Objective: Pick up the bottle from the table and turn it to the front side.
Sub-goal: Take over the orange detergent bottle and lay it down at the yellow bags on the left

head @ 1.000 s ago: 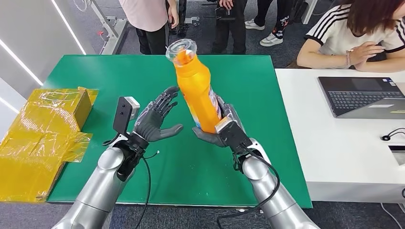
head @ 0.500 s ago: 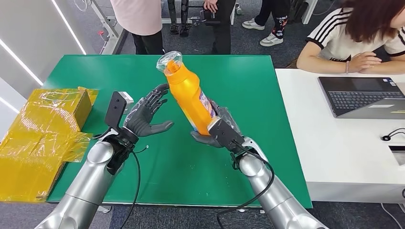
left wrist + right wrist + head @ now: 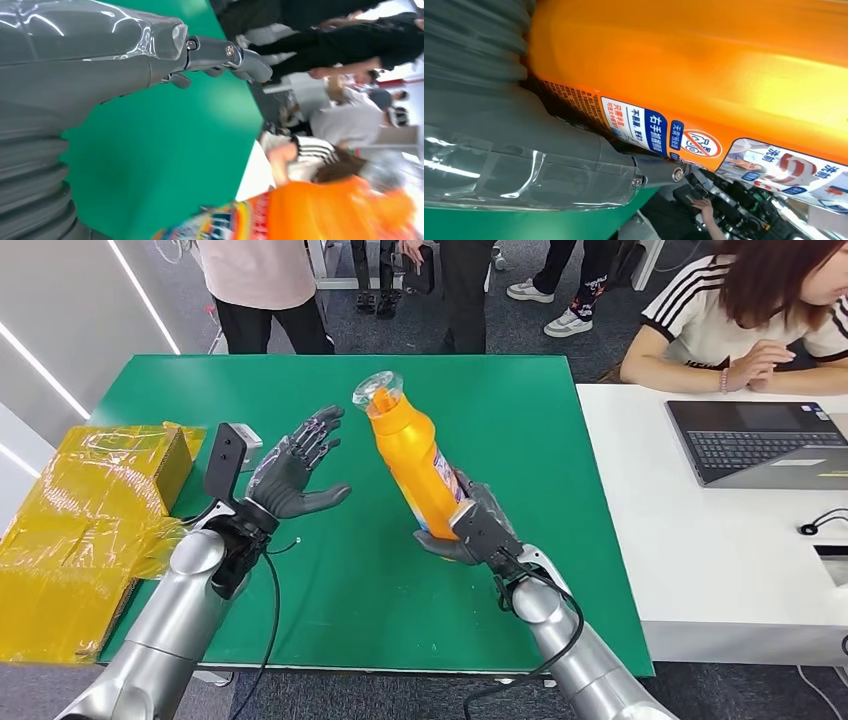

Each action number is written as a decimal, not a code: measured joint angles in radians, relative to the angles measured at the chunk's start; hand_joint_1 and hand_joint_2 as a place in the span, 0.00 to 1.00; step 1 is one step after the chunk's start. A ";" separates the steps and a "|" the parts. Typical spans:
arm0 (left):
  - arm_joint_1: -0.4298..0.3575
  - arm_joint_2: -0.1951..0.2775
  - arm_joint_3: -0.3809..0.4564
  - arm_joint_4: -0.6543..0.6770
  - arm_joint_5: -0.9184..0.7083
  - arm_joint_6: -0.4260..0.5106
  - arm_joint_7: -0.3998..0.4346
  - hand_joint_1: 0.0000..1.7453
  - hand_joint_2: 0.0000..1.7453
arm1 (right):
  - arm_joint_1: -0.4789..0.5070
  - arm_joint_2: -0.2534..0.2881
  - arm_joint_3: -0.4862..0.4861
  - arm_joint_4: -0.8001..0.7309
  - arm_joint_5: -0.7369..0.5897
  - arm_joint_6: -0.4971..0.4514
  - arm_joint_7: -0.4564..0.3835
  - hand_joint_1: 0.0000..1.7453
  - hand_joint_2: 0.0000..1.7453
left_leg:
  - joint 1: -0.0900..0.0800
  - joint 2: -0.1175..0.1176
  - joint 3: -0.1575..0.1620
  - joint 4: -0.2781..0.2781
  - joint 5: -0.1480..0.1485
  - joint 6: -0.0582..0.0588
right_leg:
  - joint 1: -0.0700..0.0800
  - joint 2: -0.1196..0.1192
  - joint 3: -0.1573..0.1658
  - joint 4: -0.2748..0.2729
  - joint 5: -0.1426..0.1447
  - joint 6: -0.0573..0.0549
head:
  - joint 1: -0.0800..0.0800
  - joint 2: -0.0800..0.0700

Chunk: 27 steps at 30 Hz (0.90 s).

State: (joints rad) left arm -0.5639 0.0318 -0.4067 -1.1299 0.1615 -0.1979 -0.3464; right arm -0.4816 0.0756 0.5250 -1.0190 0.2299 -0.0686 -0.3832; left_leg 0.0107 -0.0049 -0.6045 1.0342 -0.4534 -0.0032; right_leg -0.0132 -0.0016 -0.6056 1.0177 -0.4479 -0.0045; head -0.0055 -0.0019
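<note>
- Right hand grips the orange bottle by its base, tilted, above the green table.
- Left hand spread beside it, apart.

Bottle: orange body, clear cap; label multicoloured with blue, white, red print.
Table: solid green top.
Adjacent desk: white; laptop dark grey.
Box: yellow, glossy wrap.
Hands: left hand and right hand dark grey; arms silver.
Seated person's shirt: white, black stripes.

- Bright, even indoor light filled the head view, with only soft shadows.
- Glare streaked the left hand cover.
- The bottle was blurred in the left wrist view only.
</note>
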 joint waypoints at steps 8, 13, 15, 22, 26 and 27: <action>-0.012 -0.042 -0.003 -0.002 0.028 0.002 -0.007 0.00 1.00 | -0.005 0.015 0.003 0.031 -0.013 0.012 -0.010 1.00 1.00 | 0.000 0.000 0.000 0.000 0.000 0.000 | 0.000 0.000 0.000 0.000 0.000 0.000 | 0.000 0.000; -0.017 -0.078 -0.011 -0.002 0.033 0.014 -0.008 0.00 1.00 | -0.024 0.051 0.012 0.072 -0.015 0.017 -0.019 1.00 1.00 | 0.000 0.000 0.000 0.000 0.000 0.000 | 0.000 0.000 0.000 0.000 0.000 0.000 | 0.000 0.000; -0.018 -0.088 -0.013 -0.002 0.033 0.017 -0.008 0.00 1.00 | -0.034 0.063 0.015 0.092 -0.015 0.017 -0.025 1.00 1.00 | 0.000 0.000 0.000 0.000 0.000 0.000 | 0.000 0.000 0.000 0.000 0.000 0.000 | 0.000 0.000; -0.020 -0.108 -0.026 0.010 0.030 0.025 -0.008 0.00 1.00 | -0.080 0.093 0.032 0.151 -0.010 0.016 -0.030 1.00 1.00 | 0.000 0.000 0.000 0.000 0.000 0.000 | 0.000 0.000 0.000 0.000 0.000 0.000 | 0.000 0.000; -0.022 -0.113 -0.033 0.017 0.029 0.027 -0.009 0.00 1.00 | -0.097 0.105 0.037 0.174 -0.009 0.014 -0.033 1.00 1.00 | 0.000 0.000 0.000 0.000 0.000 0.000 | 0.000 0.000 0.000 0.000 0.000 0.000 | 0.000 0.000; -0.023 -0.114 -0.033 0.021 0.029 0.027 -0.009 0.00 1.00 | -0.100 0.107 0.037 0.181 -0.008 0.012 -0.034 1.00 1.00 | 0.000 0.000 0.000 0.000 0.000 0.000 | 0.000 0.000 0.000 0.000 0.000 0.000 | 0.000 0.000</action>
State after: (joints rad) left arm -0.5872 -0.0818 -0.4401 -1.1090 0.1900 -0.1704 -0.3555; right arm -0.5819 0.1829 0.5621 -0.8377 0.2222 -0.0566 -0.4170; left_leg 0.0108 -0.0047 -0.6044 1.0342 -0.4534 -0.0032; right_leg -0.0131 -0.0013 -0.6056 1.0180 -0.4479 -0.0045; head -0.0057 -0.0019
